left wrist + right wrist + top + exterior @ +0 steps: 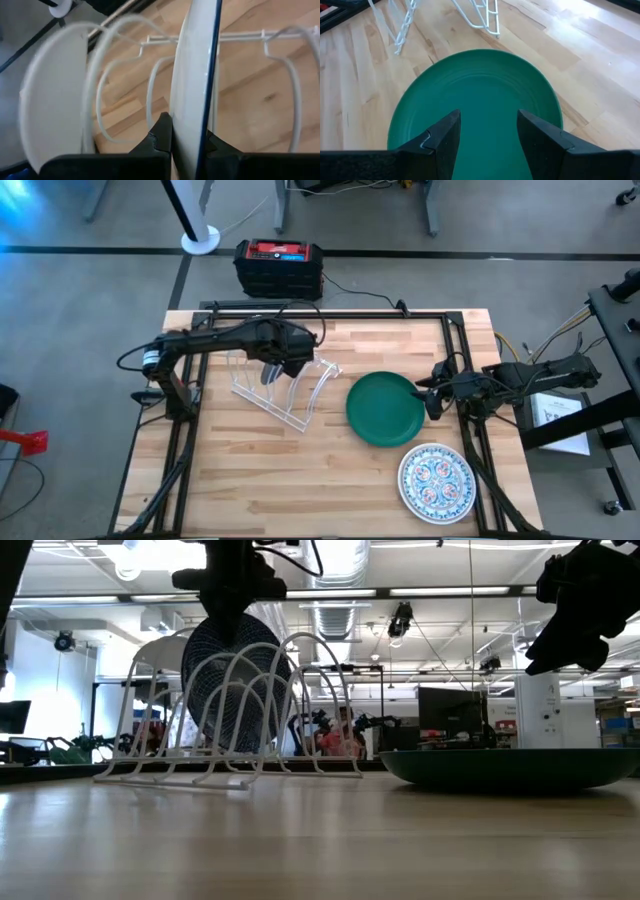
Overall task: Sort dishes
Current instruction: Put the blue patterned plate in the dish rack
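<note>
A dark teal-blue plate (235, 680), pale on one face (192, 75), stands on edge among the wire loops of the white rack (285, 392). My left gripper (275, 365) is shut on it from above. A plain white plate (50, 100) stands on edge in a neighbouring slot. The green plate (385, 408) lies flat on the table at the right. My right gripper (487, 135) hovers open above its right rim, clear of it. A floral plate (436, 482) lies flat near the front right. My left gripper pinches the teal-blue plate's upper rim (197, 132) between its two fingers, one finger (160, 135) on each face. The fingers slant steeply down from above. The plate hangs upright, its lower part between the rack's loops; whether it rests on the rack's base I cannot tell.
The rack stands at an angle left of the table's middle. A black and red box (278, 265) sits on the floor beyond the far edge. Bare wood lies along the near side of the table (250, 480).
</note>
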Robot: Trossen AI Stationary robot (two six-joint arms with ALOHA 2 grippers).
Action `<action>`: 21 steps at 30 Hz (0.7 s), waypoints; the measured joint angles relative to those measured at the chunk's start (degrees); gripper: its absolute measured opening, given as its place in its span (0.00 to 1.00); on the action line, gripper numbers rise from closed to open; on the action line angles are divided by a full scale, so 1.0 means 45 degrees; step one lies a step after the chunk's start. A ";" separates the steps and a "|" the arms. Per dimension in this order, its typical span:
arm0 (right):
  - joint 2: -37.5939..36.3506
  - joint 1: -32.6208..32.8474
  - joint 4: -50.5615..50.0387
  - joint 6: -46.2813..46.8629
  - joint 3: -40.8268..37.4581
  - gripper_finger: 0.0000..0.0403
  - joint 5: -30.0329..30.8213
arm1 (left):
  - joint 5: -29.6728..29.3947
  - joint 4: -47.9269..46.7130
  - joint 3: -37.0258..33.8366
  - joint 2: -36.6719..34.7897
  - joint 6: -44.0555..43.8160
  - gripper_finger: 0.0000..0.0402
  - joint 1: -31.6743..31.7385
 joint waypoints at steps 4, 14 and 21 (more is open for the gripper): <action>0.0000 0.0000 0.0000 0.0005 0.0000 0.46 -0.0006 | 0.0288 0.0000 -0.0904 0.0000 -0.0191 0.01 0.0000; -0.0001 0.0000 0.0019 0.0010 0.0000 0.46 -0.0006 | 0.0190 0.0042 -0.1935 -0.0003 -0.0839 0.02 -0.0083; -0.0005 0.0000 0.0019 0.0010 0.0000 0.46 -0.0001 | 0.0143 0.0140 -0.1940 -0.0005 -0.0841 0.02 -0.0078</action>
